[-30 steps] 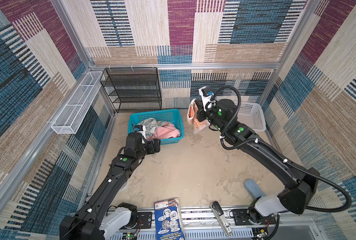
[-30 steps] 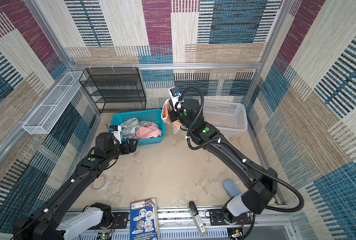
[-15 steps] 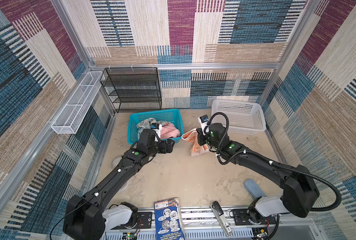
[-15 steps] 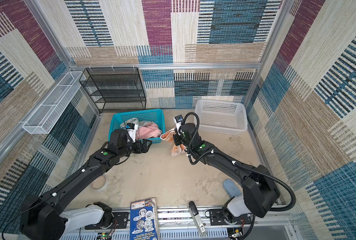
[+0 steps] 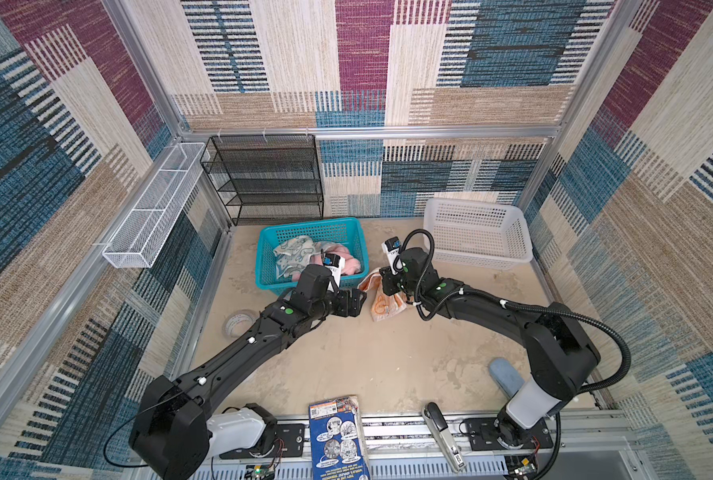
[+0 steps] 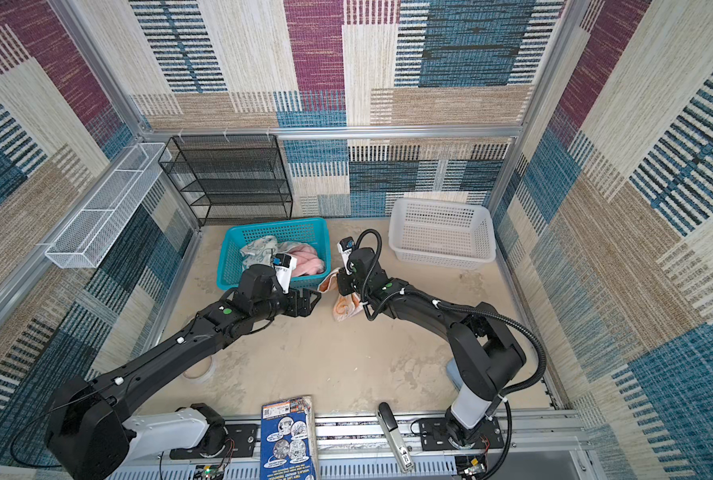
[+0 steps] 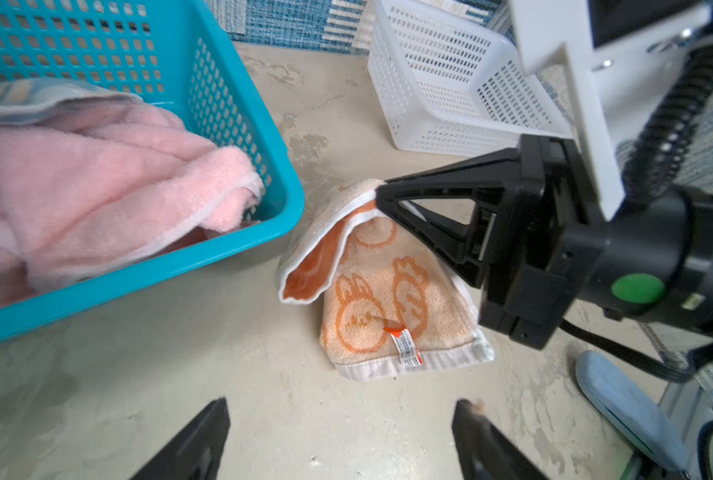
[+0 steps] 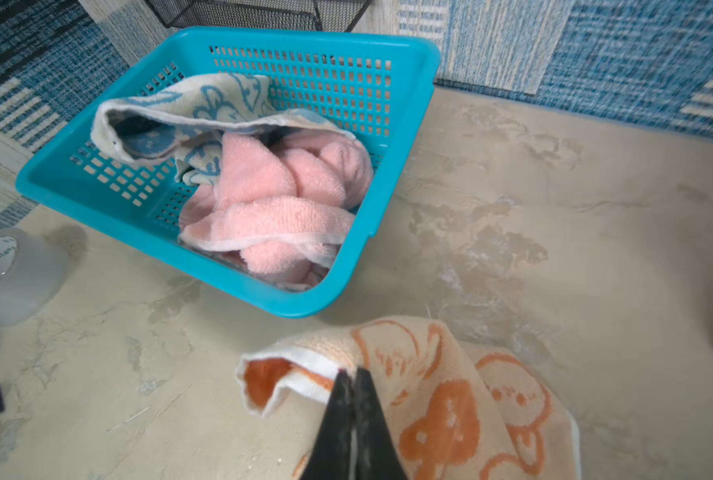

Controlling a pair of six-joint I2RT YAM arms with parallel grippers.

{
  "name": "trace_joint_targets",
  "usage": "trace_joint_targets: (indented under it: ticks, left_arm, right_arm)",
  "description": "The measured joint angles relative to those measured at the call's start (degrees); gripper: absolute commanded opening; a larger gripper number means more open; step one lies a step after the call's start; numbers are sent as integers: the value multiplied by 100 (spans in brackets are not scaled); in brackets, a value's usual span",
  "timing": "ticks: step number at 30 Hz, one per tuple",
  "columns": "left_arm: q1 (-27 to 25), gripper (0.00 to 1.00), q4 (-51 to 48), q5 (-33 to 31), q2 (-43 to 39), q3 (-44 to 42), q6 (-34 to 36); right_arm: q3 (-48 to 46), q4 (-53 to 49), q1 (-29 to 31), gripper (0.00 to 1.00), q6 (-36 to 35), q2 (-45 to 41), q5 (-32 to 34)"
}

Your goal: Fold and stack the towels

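Note:
An orange towel (image 5: 382,306) with a rabbit print lies crumpled on the table just right of the teal basket (image 5: 309,224). My right gripper (image 8: 352,372) is shut on its white-hemmed edge, holding that edge lifted while the rest rests on the table (image 7: 371,299). My left gripper (image 7: 342,405) is open and empty, well above the table a short way from the towel's tagged hem; in both top views it (image 5: 359,301) points at the towel from the left. The blue printed towel (image 8: 188,108) and the pink towel (image 8: 280,195) sit bunched in the teal basket.
A white basket (image 5: 475,237) stands at the back right, a black wire shelf (image 5: 267,178) at the back. A tape roll (image 5: 238,324) lies under my left arm. A blue box (image 5: 338,440), a stapler (image 5: 442,432) and a pale blue object (image 5: 506,376) lie near the front.
My right gripper came almost straight down from high up, bringing the orange towel onto the table. My left gripper swung right, from the basket's front toward the towel.

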Motion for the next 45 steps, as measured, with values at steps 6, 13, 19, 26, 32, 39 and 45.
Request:
trace_joint_targets:
  ticks: [6, 13, 19, 26, 32, 39, 45]
  left_arm:
    - [-605, 81, 332, 15, 496, -37, -7]
    - [-1241, 79, 1126, -144, 855, -249, -44]
    - [-1307, 78, 1932, -463, 977, -717, -278]
    - [-1305, 76, 2253, -605, 1097, -763, -472]
    - [-1305, 71, 2218, -584, 1222, -562, -472]
    - [-1307, 68, 2179, -332, 1493, -306, -448]
    - [-1344, 68, 2020, -125, 1832, -98, -435]
  right_arm:
    - [26, -136, 0, 0, 291, 22, -280]
    - [140, -293, -15, 23, 439, 20, -291]
    - [140, -404, -129, 60, 511, 7, -269]
    - [-81, -553, -382, 74, 402, -302, 11]
    - [-651, -616, -706, 60, 345, -852, 223]
    - [-1631, -691, -785, 35, 538, -1316, 260]
    - [-2378, -634, -809, 38, 828, -1532, 142]
